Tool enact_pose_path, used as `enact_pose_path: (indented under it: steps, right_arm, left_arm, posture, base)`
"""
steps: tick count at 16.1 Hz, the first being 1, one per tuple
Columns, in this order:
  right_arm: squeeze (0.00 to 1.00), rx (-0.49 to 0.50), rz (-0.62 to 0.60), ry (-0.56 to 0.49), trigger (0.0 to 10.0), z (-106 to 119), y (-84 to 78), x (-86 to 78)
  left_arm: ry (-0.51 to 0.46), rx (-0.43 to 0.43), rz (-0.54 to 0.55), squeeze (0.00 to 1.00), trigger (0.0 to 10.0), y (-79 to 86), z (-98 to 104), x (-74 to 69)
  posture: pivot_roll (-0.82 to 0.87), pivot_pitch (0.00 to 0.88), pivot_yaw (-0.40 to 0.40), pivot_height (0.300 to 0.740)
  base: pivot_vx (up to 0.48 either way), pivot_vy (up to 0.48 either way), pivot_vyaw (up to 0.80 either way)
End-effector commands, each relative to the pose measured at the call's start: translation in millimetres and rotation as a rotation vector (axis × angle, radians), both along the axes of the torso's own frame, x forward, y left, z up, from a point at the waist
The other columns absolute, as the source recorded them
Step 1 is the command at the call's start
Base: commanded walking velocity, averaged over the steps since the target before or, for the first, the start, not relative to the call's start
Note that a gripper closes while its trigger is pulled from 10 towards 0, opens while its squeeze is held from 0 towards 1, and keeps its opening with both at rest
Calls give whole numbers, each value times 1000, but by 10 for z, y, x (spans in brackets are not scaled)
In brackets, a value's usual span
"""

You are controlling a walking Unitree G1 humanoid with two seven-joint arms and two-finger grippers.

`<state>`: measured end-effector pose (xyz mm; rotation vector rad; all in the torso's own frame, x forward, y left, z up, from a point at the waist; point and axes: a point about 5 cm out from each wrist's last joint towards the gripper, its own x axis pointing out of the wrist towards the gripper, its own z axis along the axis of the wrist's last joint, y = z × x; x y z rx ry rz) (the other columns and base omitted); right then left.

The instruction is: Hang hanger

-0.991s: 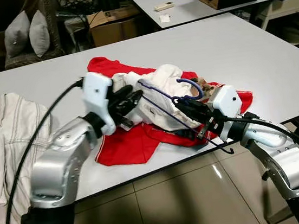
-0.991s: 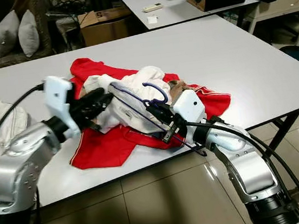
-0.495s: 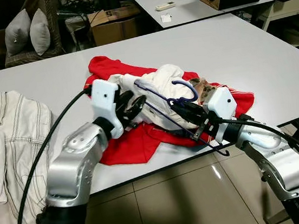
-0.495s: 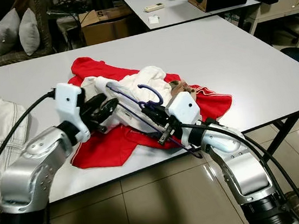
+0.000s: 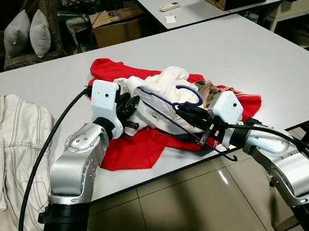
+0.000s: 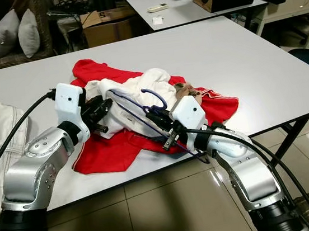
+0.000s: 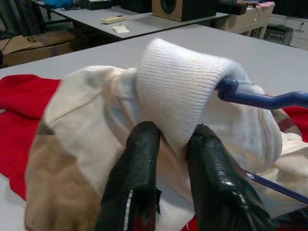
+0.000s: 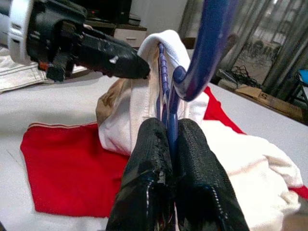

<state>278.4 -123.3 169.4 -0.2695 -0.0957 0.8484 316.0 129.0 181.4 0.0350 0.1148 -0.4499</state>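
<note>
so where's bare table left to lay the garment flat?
Free: the broad stretch of table to the right of and beyond the red garment, and a band between it and the white jacket. Crowded: the middle, where the left gripper is open at the white garment and the right gripper clamps the blue hanger.

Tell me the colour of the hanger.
Blue hanger, clearest in the right wrist view.

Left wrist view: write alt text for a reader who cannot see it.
The left gripper holds its two black fingers apart at a fold of ribbed white garment, with one end of a blue hanger tucked inside the fabric. The garment lies on a red cloth spread over a grey table.
</note>
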Motion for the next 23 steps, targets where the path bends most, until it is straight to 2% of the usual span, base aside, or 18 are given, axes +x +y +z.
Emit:
enact_pose_path:
  steps: [1, 4, 6, 7, 10, 13, 16, 17, 19, 20, 21, 23]
  right_arm:
    - [0, 0, 12, -18, 10000, 52, 17, 19]
    - [0, -24, 19, -15, 10000, 32, 27, 22]
    - [0, -102, 9, -7, 10000, -21, 2, 31]
    - [0, -173, -2, 3, 10000, -79, -30, 37]
    - [0, -238, 19, -5, 10000, -114, -27, 26]
    - [0, -255, 48, -34, 10000, -86, 16, 17]
    - [0, -245, 72, -61, 10000, -41, 61, 15]
    - [0, -241, 69, -66, 10000, -30, 61, 21]
    - [0, -229, 84, -73, 10000, -4, 75, 16]
    - [0, -221, 110, -72, 10000, -3, 99, -7]
    - [0, -219, 134, -67, 10000, -10, 121, -29]
    - [0, -217, 154, -61, 10000, -21, 139, -48]
  left_arm:
    - [-37, -5, 18, 0, 0, 10, 80, 36]
    - [-48, -7, 16, 0, 0, -3, 99, 46]
    - [-65, 15, 14, 0, 0, 16, 138, 45]
    - [-77, 90, -11, 0, 0, 32, 175, 30]
    - [-87, 216, -93, 0, 0, 3, 261, 20]
    - [-79, 270, -174, 0, 0, -81, 280, -7]
    - [-13, 361, -245, 0, 0, -133, 179, -45]
    - [5, 380, -238, 0, 0, -119, 163, -45]
    - [17, 395, -124, 0, 784, -11, 159, 57]
    - [19, 411, -45, 0, 0, 77, 178, 140]
    - [7, 420, -15, 0, 0, 128, 227, 206]
    - [-2, 431, -37, 0, 0, 129, 295, 245]
  posture:
    - [0, 0, 39, 740]
    - [0, 0, 38, 740]
    - [-2, 0, 40, 740]
    - [-3, 0, 42, 740]
    - [-5, 0, 48, 740]
    - [-5, 0, 49, 740]
    - [-5, 0, 50, 740]
    - [-5, 0, 50, 740]
    - [-4, 0, 49, 740]
    - [-3, 0, 48, 740]
    - [-1, 0, 46, 740]
    - [-1, 0, 46, 740]
  base:
    - [0, 0, 0]
    - [0, 0, 0]
    - [0, 0, 0]
    - [0, 0, 0]
    - [0, 0, 0]
    - [0, 0, 0]
    - [0, 0, 0]
    - [0, 0, 0]
    - [0, 0, 0]
    - [0, 0, 0]
    - [0, 0, 0]
    - [0, 0, 0]
